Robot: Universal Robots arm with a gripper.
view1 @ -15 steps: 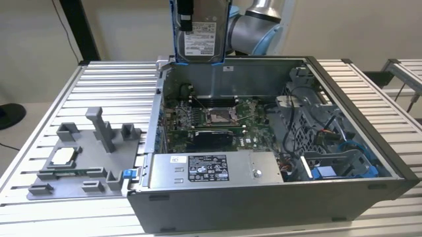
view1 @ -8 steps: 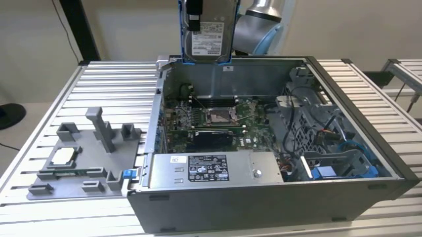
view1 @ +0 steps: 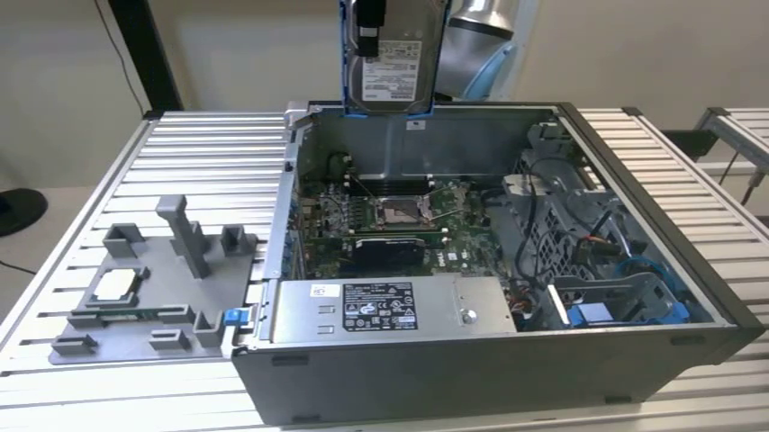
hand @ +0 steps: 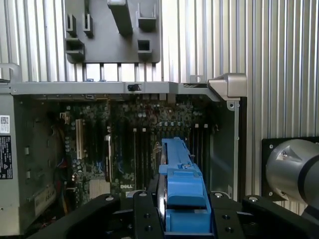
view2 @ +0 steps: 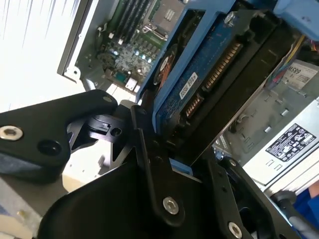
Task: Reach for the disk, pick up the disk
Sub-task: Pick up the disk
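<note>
The disk (view1: pixel 394 67), a silver-grey drive with a white label and a blue carrier frame, hangs upright in the air above the back wall of the open computer case (view1: pixel 505 364). My gripper (view2: pixel 162 137) is shut on it, its black fingers (view2: pixel 149 164) clamping the drive's edge. The second wrist view shows the disk (view2: pixel 199 84) from its circuit-board side, with its connector in sight. In the first wrist view the blue carrier (hand: pixel 180 181) stands between the gripper's black parts, high over the motherboard (hand: pixel 129 144).
Inside the case lie the motherboard (view1: pixel 384 220), a long grey labelled power-supply box (view1: pixel 384 310) and a drive bay with blue parts (view1: pixel 613 301). A grey fixture (view1: pixel 150 288) holding a small square chip (view1: pixel 114 285) sits on the slatted table (view1: pixel 204 153) at the exterior view's left.
</note>
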